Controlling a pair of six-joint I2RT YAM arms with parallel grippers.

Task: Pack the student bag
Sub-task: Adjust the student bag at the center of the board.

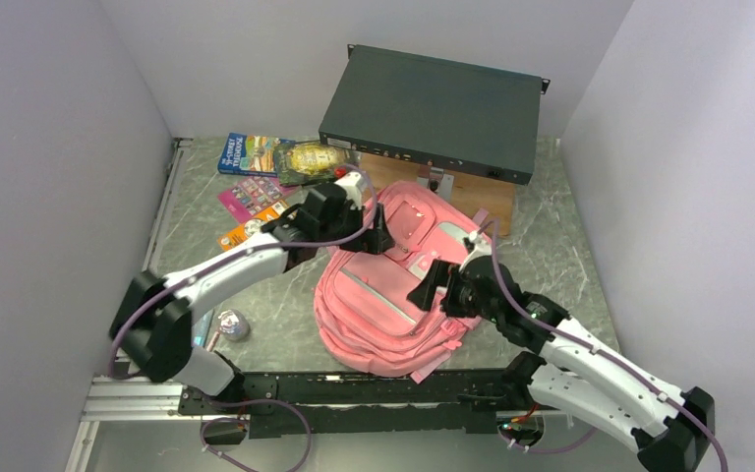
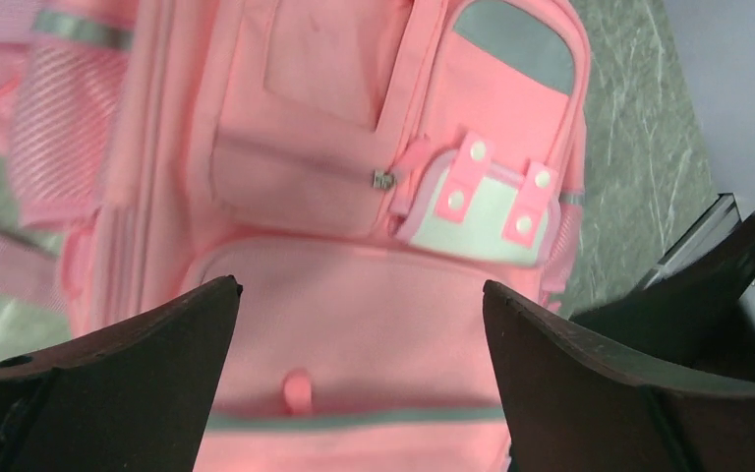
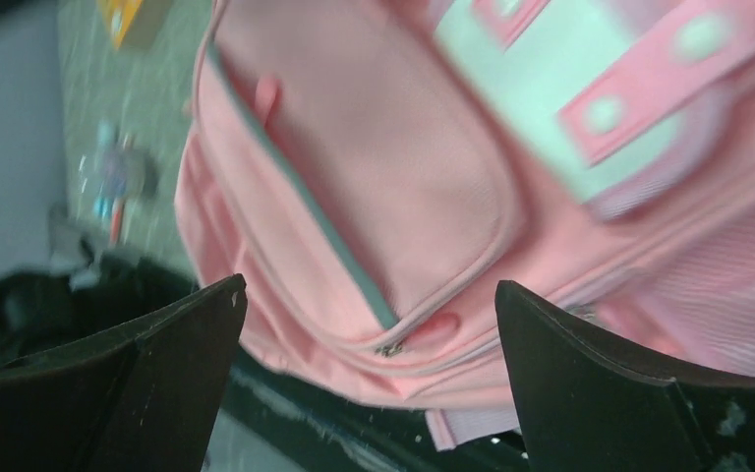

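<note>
Lying near the student bag (image 1: 385,307), a blue book (image 1: 249,154) bears illegible lettering.

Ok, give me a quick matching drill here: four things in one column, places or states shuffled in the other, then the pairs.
1 student bag
2 left gripper
3 dark metal case
4 blue book

a back left corner
b open, over the bag's pockets
c lying in the middle of the table
d centre back, behind the bag

Pairs: 1-c, 2-b, 3-d, 4-a
</note>
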